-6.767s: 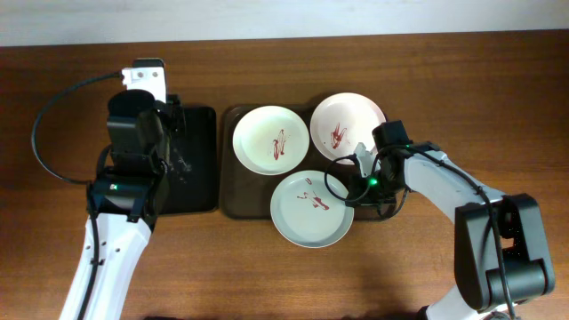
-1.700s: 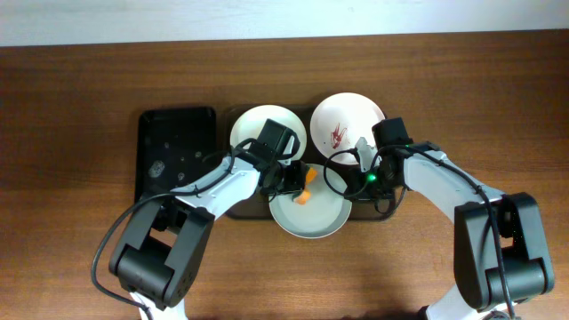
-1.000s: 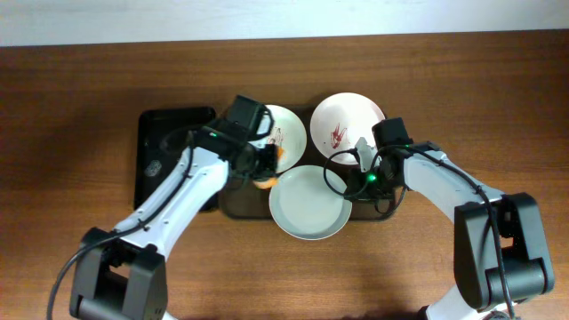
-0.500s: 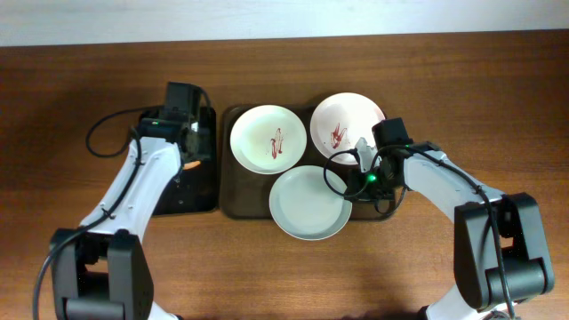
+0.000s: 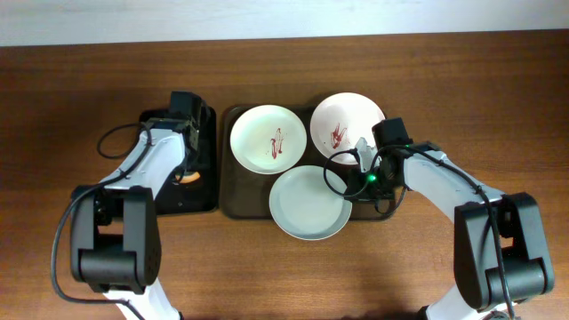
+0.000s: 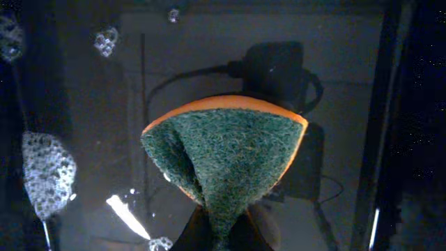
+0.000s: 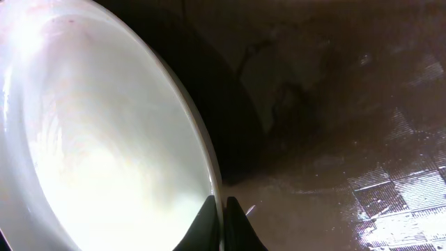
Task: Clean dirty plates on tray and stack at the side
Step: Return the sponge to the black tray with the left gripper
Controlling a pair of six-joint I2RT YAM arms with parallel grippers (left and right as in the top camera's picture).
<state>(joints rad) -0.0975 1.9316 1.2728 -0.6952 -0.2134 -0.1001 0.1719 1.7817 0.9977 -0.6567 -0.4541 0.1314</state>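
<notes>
Now left fingers [image 6: 197, 236] clamp the sponge [image 6: 223, 160] above the basin [image 5: 201, 201], nine o'clock of the tray [image 5: 230, 201]; right fingers [image 7: 209, 222] pinch the clean plate [image 5: 307, 204].

You're at a robot lab bench: a plain wooden desk [image 5: 498, 98] against a pale wall [image 5: 284, 18], two robot arms [image 5: 444, 182] trailing loose black cables [image 5: 331, 182], a brown tray [image 5: 236, 206] of plates [image 5: 267, 138] beside a black water basin [image 5: 160, 203].

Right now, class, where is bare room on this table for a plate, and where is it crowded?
Bare wood: the front strip of the table below the brown tray, and the far-right stretch beyond the right arm. Crowded: that tray, filled by the clean plate and two stained plates; the black tray, under the left pincer and sponge.
</notes>
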